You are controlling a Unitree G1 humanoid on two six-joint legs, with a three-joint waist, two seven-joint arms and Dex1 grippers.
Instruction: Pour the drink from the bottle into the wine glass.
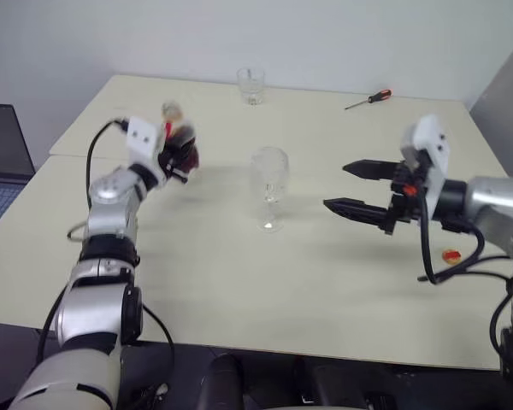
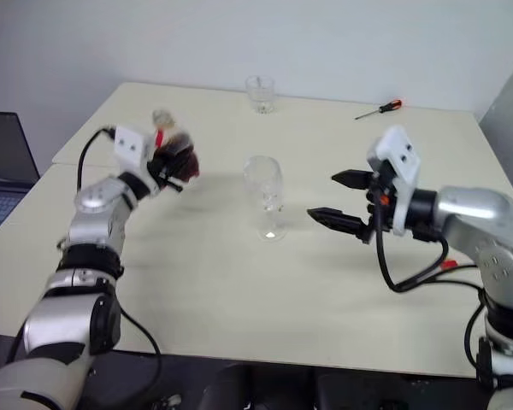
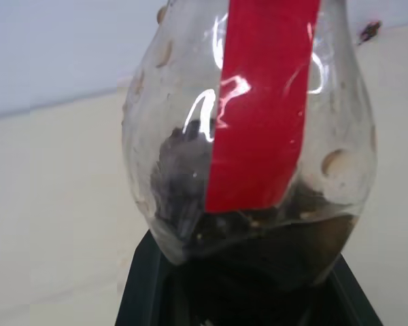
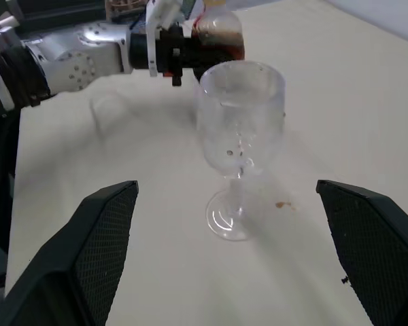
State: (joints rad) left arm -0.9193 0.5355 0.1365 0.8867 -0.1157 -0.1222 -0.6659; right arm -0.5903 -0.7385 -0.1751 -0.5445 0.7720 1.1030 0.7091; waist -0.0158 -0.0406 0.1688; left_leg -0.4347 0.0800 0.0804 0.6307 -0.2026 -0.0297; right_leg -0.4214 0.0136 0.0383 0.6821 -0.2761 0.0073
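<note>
My left end effector (image 1: 178, 154) is clamped on the bottle (image 1: 176, 137), lifted off the tabletop (image 1: 325, 273), left of the wine glass (image 1: 270, 184). My right end effector (image 1: 359, 190) gapes wide, holding nothing. Risks: cap looks on, so the drink (image 4: 224, 41) may not pour; the unsteadied glass could tip.

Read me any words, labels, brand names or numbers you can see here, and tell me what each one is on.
No readable text in any view.
Bottle, held in the left gripper: its red strip is plain, with no lettering.
Wine glass: no markings.
Tumbler: no markings.
Screwdriver: too small to tell whether it carries any print.
Right gripper: no lettering visible on its housing.
</note>
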